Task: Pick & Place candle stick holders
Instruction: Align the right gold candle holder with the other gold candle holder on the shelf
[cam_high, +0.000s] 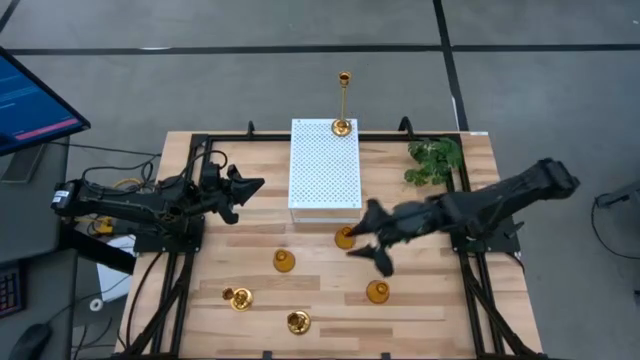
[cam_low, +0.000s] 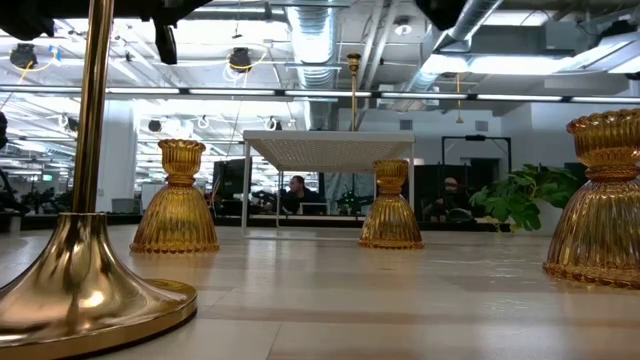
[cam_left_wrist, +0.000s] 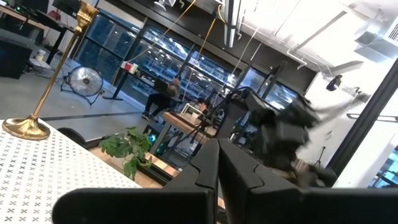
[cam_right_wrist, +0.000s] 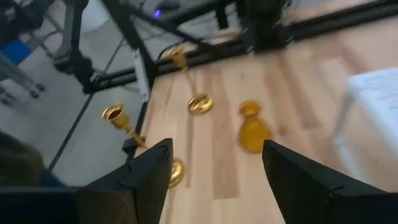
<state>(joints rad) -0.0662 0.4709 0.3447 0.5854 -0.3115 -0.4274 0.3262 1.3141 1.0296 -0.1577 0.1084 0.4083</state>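
A tall thin-stemmed gold holder (cam_high: 342, 127) stands by its base on the far edge of the white perforated box (cam_high: 325, 165); it also shows in the left wrist view (cam_left_wrist: 25, 127). Several small gold holders stand on the table: squat ones (cam_high: 345, 237), (cam_high: 284, 261), (cam_high: 377, 291) and flared ones (cam_high: 239, 298), (cam_high: 298, 322). My right gripper (cam_high: 373, 240) is open and empty, just right of the squat holder near the box's front. In its wrist view (cam_right_wrist: 214, 168) a squat holder (cam_right_wrist: 252, 127) and two flared ones (cam_right_wrist: 199, 102), (cam_right_wrist: 118, 118) lie ahead. My left gripper (cam_high: 252, 186) is shut and empty, left of the box.
A green leafy plant (cam_high: 435, 160) sits at the table's far right. Black frame rails run along the table's left and right sides (cam_high: 480, 290). In the low view a flared gold base (cam_low: 90, 280) stands close in front. People sit in the room beyond the table.
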